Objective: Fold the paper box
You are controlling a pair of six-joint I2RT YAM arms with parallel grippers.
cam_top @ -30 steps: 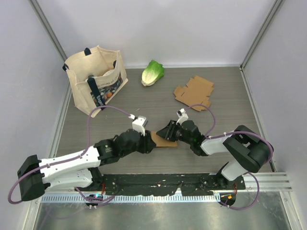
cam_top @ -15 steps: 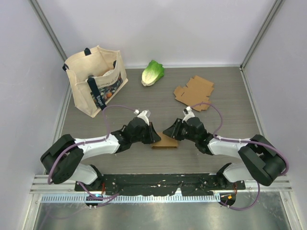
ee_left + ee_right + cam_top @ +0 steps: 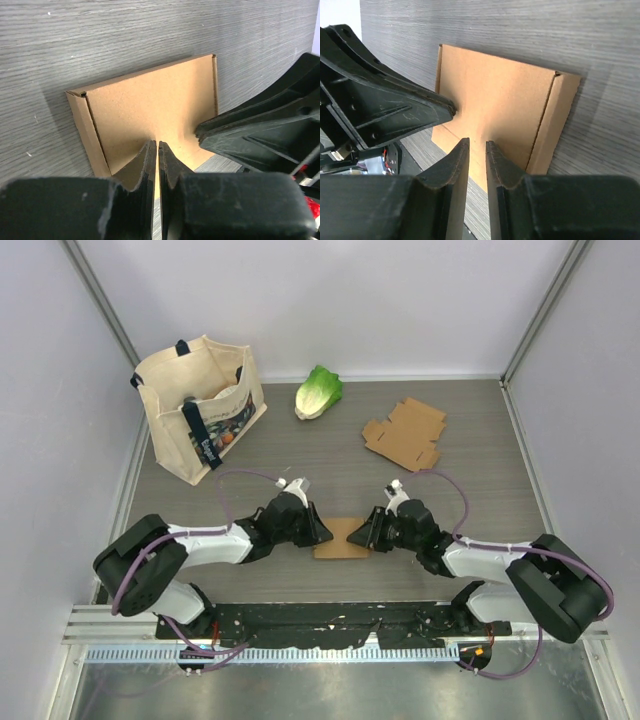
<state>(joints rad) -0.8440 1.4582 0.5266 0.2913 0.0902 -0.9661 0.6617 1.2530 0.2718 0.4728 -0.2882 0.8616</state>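
Left gripper [image 3: 156, 145]: fingers drawn almost together, with only a slit left. Nothing is seen clamped, and the tips are set over one edge of the paper box [image 3: 150, 100].
Right gripper [image 3: 477, 144]: fingers narrowly apart, nothing held, tips set over the opposite edge.
Box position: laid flat on the table [image 3: 470, 480], between both grippers.
Handling (judged): light, thin card that is stiff across panels, yields at creases and is easily slid.
Hold (judged): best taken at a flap edge beside a crease while the main panel is pinned.
Count: two grippers, one paper box, one flat cardboard blank [image 3: 405, 433], one lettuce [image 3: 318, 391], one tote bag [image 3: 200, 405].
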